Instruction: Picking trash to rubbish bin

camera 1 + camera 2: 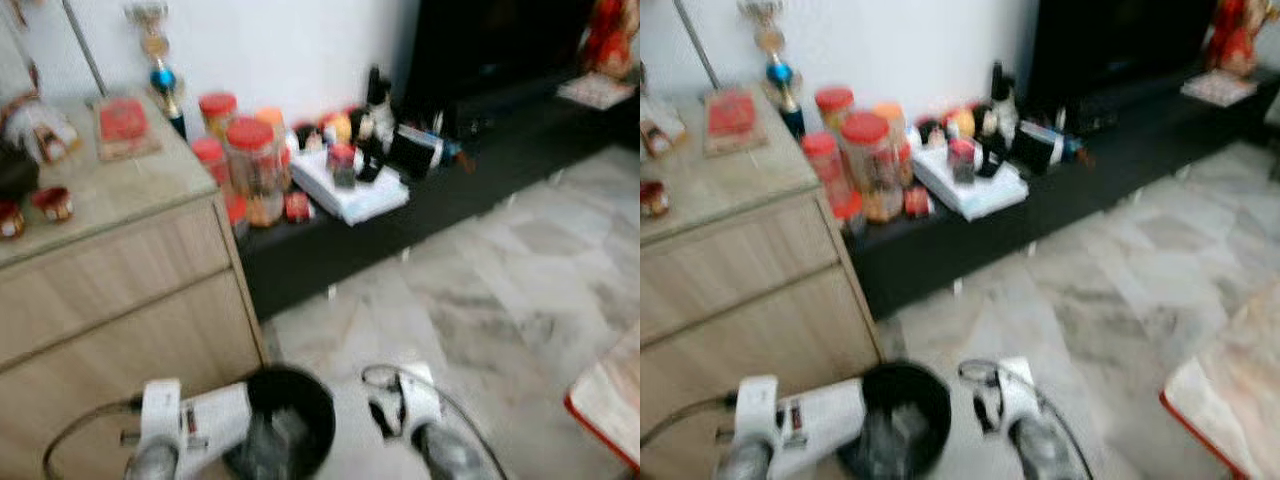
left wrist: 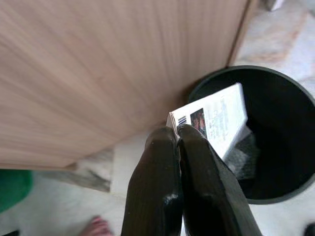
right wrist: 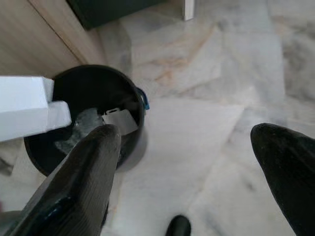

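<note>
- Marble floor [image 1: 520,290] runs across the room, with a black rubbish bin [image 1: 285,420] standing on it at the corner of a pale wooden cabinet [image 1: 120,300]; this bin is the landmark for what follows.
- Left hand [image 2: 179,142] is clenched on a small printed carton [image 2: 216,120], its two fingers pinching one edge. The carton juts out over the bin's open mouth, just inside the rim on the cabinet side.
- Crumpled pale scraps [image 3: 98,123] already lie at the bottom of the bin, so some trash looks to be in.
- Right hand [image 3: 192,147] hangs released, fingers spread wide, over bare floor beside the bin, holding nothing.
- Beyond the bin, a low black shelf [image 1: 400,215] along the wall carries red-lidded jars [image 1: 250,165], bottles and a white stack; the head views are too blurred to tell whether any of it is trash.
- Judged from this, the carry is not yet finished and the carton is not yet placed for dropping; what is left is to bring it further over the bin and let go of it so it falls in, then look for more litter.
</note>
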{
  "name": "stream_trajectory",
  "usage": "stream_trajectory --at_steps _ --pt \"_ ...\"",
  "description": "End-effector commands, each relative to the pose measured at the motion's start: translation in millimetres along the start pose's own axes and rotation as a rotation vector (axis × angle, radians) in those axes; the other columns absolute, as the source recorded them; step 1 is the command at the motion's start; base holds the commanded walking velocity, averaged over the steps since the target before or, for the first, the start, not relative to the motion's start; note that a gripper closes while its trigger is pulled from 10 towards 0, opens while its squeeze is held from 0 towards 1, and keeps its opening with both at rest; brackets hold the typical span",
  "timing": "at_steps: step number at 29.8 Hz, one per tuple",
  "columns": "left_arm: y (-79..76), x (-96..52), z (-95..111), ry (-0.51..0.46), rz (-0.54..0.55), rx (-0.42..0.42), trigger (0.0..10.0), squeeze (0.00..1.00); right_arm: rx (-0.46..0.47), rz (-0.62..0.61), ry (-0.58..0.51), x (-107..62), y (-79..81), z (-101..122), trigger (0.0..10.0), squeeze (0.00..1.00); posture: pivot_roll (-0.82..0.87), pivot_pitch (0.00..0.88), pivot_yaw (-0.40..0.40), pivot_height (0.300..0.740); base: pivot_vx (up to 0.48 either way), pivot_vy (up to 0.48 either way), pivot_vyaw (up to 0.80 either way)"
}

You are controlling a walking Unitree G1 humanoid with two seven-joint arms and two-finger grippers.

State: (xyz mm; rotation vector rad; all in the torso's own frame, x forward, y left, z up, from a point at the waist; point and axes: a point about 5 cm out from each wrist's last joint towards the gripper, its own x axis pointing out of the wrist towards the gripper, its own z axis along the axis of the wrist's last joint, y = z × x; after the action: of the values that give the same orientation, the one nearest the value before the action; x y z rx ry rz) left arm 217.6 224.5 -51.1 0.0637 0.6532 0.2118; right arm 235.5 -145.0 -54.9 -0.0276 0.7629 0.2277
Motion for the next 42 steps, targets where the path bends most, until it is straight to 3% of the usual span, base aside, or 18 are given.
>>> stream_trajectory --at_steps 1,9,13,15,19,25,36,42 --pt "7.2 0.1 3 -0.029 0.003 0.016 10.0 0.0 -0.039 0.07 -0.039 4.4 13.4 13 10.0 0.0 0.06 0.0 0.019 0.74 0.0 0.0 0.0" --pt "5.0 4.9 28 -0.145 -0.008 -0.02 10.0 0.0 -0.074 0.217 -0.101 9.0 33.8 35 10.0 0.0 0.06 0.0 0.014 0.74 0.0 0.0 0.0" --pt "4.9 5.1 29 -0.151 -0.009 -0.021 10.0 0.0 -0.072 0.225 -0.104 9.0 34.4 36 10.0 0.0 0.06 0.0 0.014 0.74 0.0 0.0 0.0" --pt "5.6 6.1 47 -0.25 -0.021 0.044 10.0 0.0 -0.121 0.284 -0.142 9.8 42.2 47 10.0 0.0 0.05 0.0 0.016 0.74 0.0 0.0 0.0" --pt "1.9 4.8 67 -0.363 -0.069 0.092 10.0 0.0 -0.13 0.305 -0.171 10.3 45.4 55 10.0 0.0 0.06 0.0 0.01 0.74 0.0 0.0 0.0" --pt "-2.1 8.1 78 -0.378 -0.067 0.073 10.0 0.0 -0.14 0.32 -0.179 10.5 48.7 57 10.0 0.0 0.06 0.0 0.004 0.74 0.0 0.0 0.0" --pt "-32.4 10.6 89 -0.377 -0.206 0.065 10.0 0.0 -0.17 0.376 -0.227 10.4 56.9 71 10.0 0.0 0.05 0.0 -0.004 0.74 0.0 0.0 0.0" --pt "-38.3 11.3 90 -0.362 -0.22 0.07 10.0 0.0 -0.185 0.39 -0.234 10.8 61.9 75 10.0 0.0 0.05 0.009 -0.009 0.74 0.0 0.0 0.0"
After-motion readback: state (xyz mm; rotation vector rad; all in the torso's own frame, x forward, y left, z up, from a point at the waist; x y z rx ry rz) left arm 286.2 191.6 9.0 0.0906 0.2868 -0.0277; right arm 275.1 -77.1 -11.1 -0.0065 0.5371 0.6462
